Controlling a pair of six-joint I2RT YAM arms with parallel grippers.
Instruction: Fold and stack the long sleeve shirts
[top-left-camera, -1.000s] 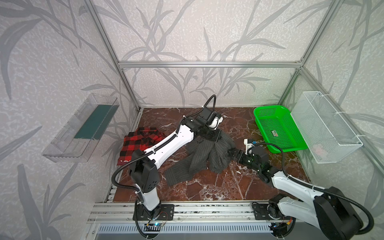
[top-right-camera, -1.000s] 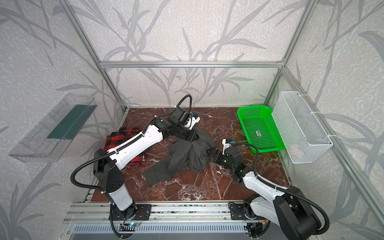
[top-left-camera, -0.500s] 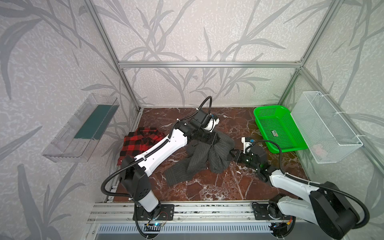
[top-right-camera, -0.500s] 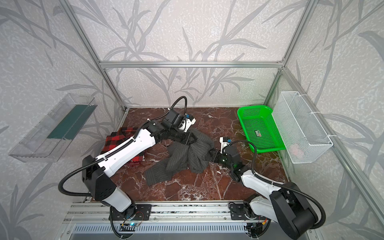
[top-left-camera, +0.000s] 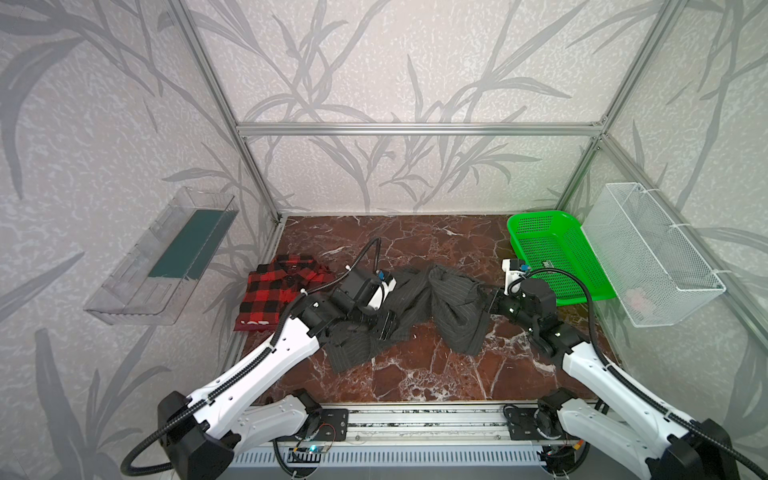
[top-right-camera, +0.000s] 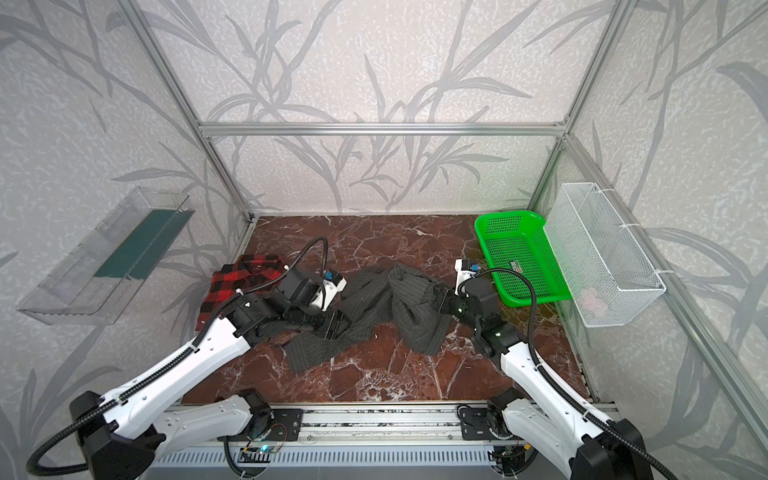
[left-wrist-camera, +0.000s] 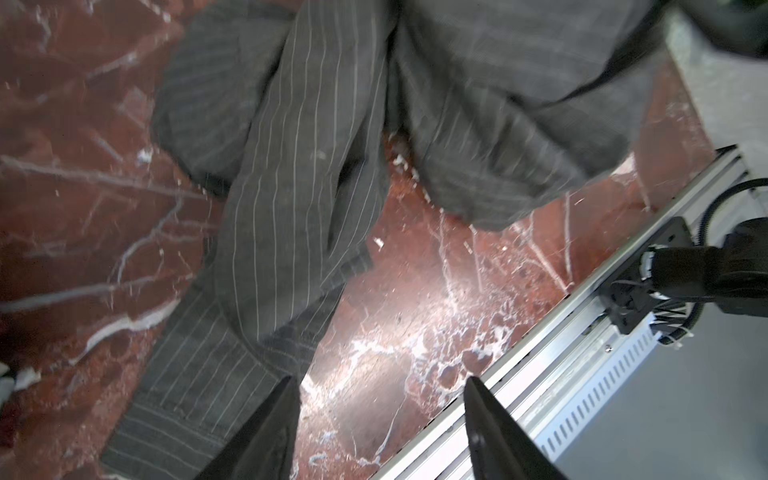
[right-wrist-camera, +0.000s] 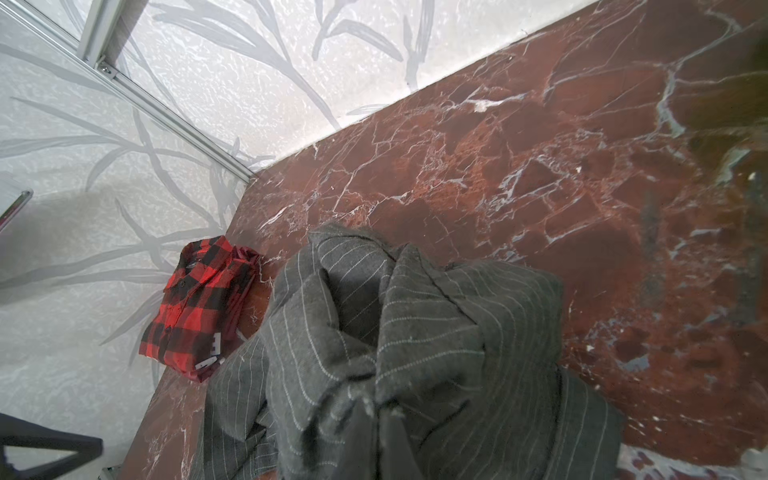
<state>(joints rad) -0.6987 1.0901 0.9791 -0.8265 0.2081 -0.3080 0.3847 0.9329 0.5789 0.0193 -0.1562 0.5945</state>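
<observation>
The grey striped shirt (top-left-camera: 436, 299) lies in a crumpled heap in the middle of the bench (top-left-camera: 415, 237), not folded yet. The red check shirt (top-left-camera: 286, 286) sits folded at about 9 o'clock on the bench, close to the wall (an arm hides whether the two shirts touch). The right hand (top-left-camera: 487, 305) is pressed together on a bunch of grey cloth at the 3 o'clock edge of the heap, and its wrist view shows the cloth gathered right at its tips. The left hand (left-wrist-camera: 378, 384) is spread wide with nothing in it. It hangs low over the 8 o'clock end of the shirt, where a long strip, maybe a sleeve, trails toward the front rail. The step now looks like opening the shirt out flat. To do it well, I think the left hand should pinch one thin, clear edge, not a fat lump, and then both hands should pull apart gently and slowly, so the cloth opens and does not slip out.
</observation>
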